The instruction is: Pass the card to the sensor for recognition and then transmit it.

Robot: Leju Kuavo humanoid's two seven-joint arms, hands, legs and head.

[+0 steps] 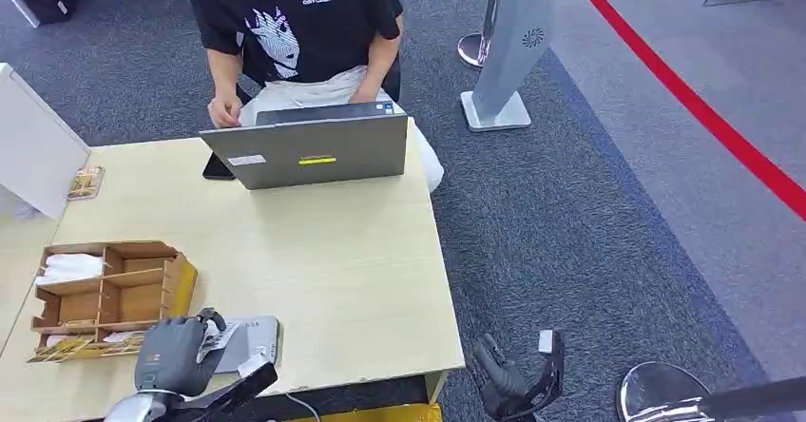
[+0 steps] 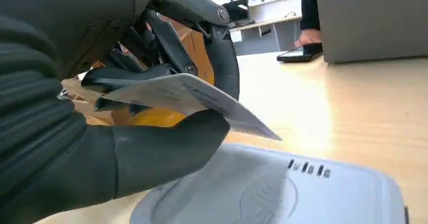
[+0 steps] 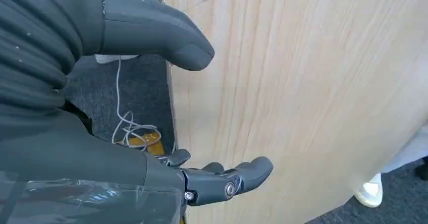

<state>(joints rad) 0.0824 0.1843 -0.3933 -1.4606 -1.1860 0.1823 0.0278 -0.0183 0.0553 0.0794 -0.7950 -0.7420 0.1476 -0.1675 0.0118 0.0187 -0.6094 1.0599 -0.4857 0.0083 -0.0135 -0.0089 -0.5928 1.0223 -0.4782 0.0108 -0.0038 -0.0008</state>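
One left robot hand (image 2: 101,133) pinching card (image 2: 202,100) just above sensor (image 2: 282,193) near table edge (image 1: 380,381), right robot hand (image 3: 166,108) open, empty.

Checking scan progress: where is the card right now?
The card is pinched in the left hand, just above the grey sensor at the table's near left edge, beside the wooden organizer.

White card (image 2: 194,99) pinched flat between left hand (image 1: 171,354) thumb and fingers (image 2: 169,37), tilted, free corner sticking out past fingertips, just above grey sensor pad (image 2: 282,193), not touching.
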